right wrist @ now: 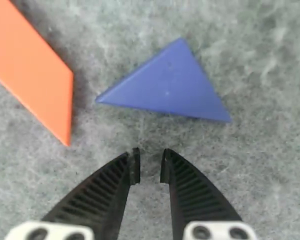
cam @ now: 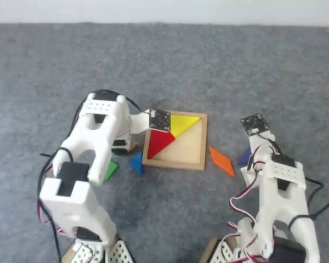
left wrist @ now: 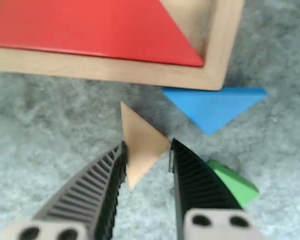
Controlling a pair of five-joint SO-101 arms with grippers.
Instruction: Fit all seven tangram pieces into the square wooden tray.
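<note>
Where the left arm leans in at the left of the grey desk [cam: 208, 71], its claw [left wrist: 146, 152] is down on the tan triangle [left wrist: 140, 145] with one finger against each side of it. The piece is gripped while it lies flat on the desk, just outside the left rim of the square wooden tray [cam: 189, 148].

Tray contents: the red triangle [cam: 159, 143] lies in the left part. The yellow triangle [cam: 183, 123] lies along the far side, and the two meet near the middle. The right and near portion of the tray floor is bare wood.

Obstructions on the left:
- The blue triangle [cam: 136, 162] lies just off the tray's near-left corner, close beside the tan triangle.
- The green piece [cam: 111, 170] sits further left and nearer, partly hidden behind one claw finger in the left wrist view.
- The left arm's circuit board [cam: 159, 120] overhangs the tray's far-left corner and covers it from above.

On the right, the orange parallelogram [cam: 221, 160] lies flat on the desk just beyond the tray's near-right corner. The dark blue triangle [right wrist: 170, 87] lies beside it, further right, and the two are apart. The right claw [right wrist: 149, 167] hovers just short of the dark blue triangle. Its fingers are narrowly parted with nothing between them, and neither touches a piece.
</note>
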